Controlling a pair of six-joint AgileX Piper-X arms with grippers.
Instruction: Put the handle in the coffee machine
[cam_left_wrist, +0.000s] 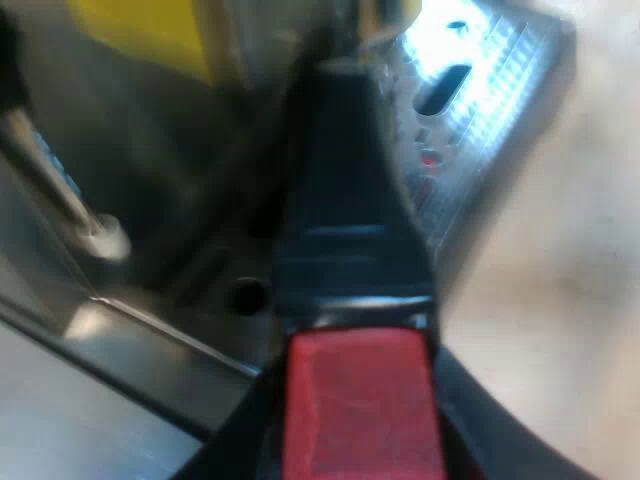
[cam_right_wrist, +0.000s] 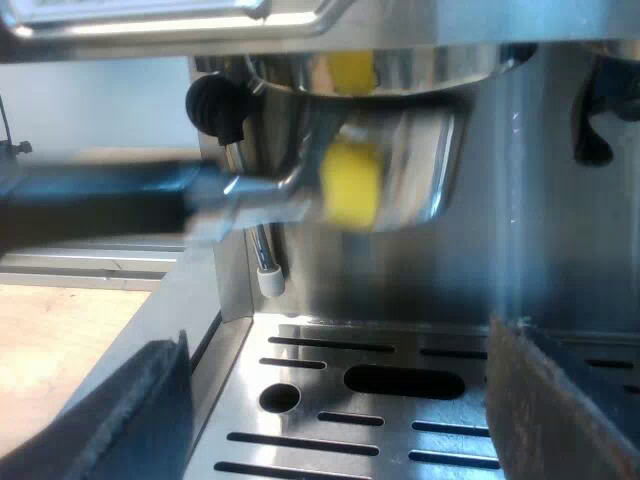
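Metal holder (cam_right_wrist: 400, 170) with a dark handle ending in red sat with its basket up against the brew head of the steel espresso machine (cam_right_wrist: 560, 230). The handle projected sideways past the thin steam wand (cam_right_wrist: 262, 255). Left gripper (cam_left_wrist: 357, 360): jaws pinching the handle near its red end. Right gripper (cam_right_wrist: 345, 420): jaws spread, holding nothing, above the slotted steel drip tray (cam_right_wrist: 325, 400). Step in hand, by judgement: seating the holder. The next move likely required a sideways turn of the handle to lock it. Basket contents were hidden.
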